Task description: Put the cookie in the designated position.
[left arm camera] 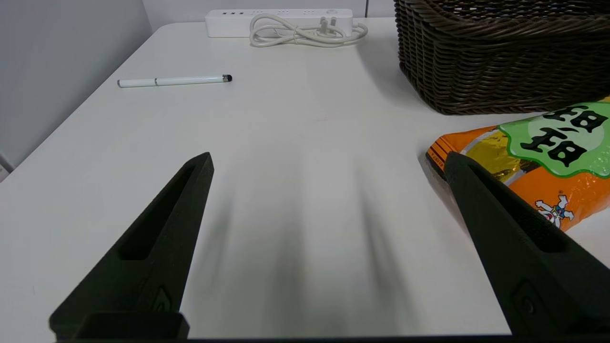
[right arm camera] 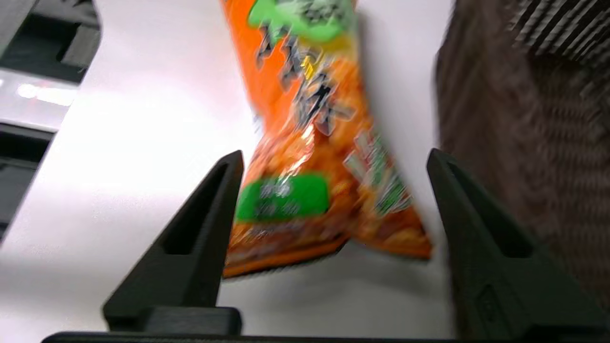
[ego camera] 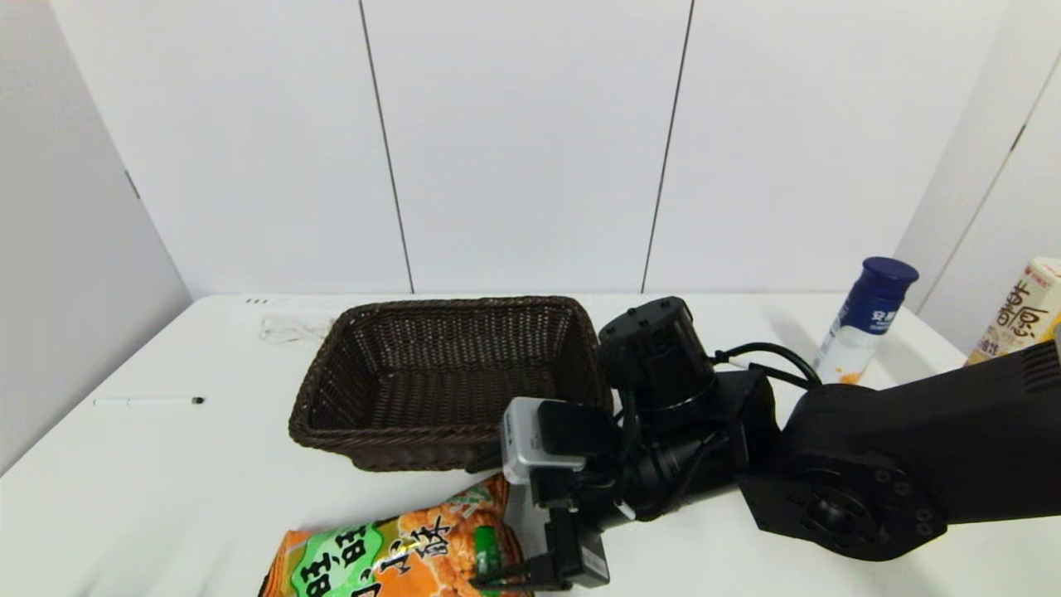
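The cookie, an orange foil bag with a green label, lay flat on the white desk at the near edge, just in front of the brown wicker basket. The right arm reached in from the right, and the right gripper hung over the bag's end nearest the basket with its fingers spread wide, one on each side of the bag, grasping nothing. Whether the fingertips touched the foil could not be told from the blurred right wrist view. The left gripper sat low over bare desk to the left of the bag, released and empty; one finger overlapped the bag's corner in the left wrist view. A white pen lay well to the left, and a power strip with a coiled cord sat at the far edge. A blue-capped bottle and a yellow carton stood at the far right.
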Robot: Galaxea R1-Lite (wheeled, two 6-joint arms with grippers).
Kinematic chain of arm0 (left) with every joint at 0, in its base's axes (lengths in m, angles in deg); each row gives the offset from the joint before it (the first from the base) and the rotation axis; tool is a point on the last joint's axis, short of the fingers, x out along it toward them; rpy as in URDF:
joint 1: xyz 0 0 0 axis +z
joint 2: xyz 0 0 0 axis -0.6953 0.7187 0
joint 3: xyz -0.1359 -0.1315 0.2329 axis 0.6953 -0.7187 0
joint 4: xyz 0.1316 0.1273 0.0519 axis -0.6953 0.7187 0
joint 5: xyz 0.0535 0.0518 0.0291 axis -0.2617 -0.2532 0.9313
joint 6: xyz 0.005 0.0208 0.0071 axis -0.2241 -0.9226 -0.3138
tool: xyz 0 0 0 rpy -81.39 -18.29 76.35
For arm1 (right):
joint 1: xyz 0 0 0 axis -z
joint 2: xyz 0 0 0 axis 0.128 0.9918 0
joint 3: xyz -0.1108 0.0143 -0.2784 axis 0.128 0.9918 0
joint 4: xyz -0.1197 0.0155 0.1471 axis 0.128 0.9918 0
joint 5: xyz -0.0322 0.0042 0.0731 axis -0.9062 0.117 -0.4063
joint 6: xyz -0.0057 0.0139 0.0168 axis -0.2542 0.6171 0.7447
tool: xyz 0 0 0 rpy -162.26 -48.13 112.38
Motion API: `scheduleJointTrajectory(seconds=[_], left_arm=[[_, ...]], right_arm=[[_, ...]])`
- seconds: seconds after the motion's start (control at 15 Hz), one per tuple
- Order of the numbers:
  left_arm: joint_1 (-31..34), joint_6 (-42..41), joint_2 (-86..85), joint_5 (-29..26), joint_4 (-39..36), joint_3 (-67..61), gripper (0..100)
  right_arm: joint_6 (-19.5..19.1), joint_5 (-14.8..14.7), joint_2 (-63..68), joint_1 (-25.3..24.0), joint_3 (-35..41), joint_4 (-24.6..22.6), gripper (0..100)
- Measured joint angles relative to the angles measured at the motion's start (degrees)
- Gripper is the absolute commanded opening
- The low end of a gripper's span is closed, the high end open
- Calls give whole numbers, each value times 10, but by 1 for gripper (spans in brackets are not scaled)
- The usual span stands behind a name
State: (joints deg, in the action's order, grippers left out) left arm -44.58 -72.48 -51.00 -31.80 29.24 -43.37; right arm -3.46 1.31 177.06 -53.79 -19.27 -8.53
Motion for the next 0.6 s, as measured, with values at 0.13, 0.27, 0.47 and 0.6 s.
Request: scheduleJointTrajectory(seconds=[0.13,0.27,0.47,0.6], left_arm=[[0,0,0,0,0,0,100],[0,0,0,0,0,0,100],[0,0,0,0,0,0,100],[0,0,0,0,0,0,100]], right_arm=[[1,0,-19,5,0,58,100],[5,1,-50,19,1,144,100],[24,1,-112,53,-2,310,100],[61,-1,-156,85,-12,427,100]])
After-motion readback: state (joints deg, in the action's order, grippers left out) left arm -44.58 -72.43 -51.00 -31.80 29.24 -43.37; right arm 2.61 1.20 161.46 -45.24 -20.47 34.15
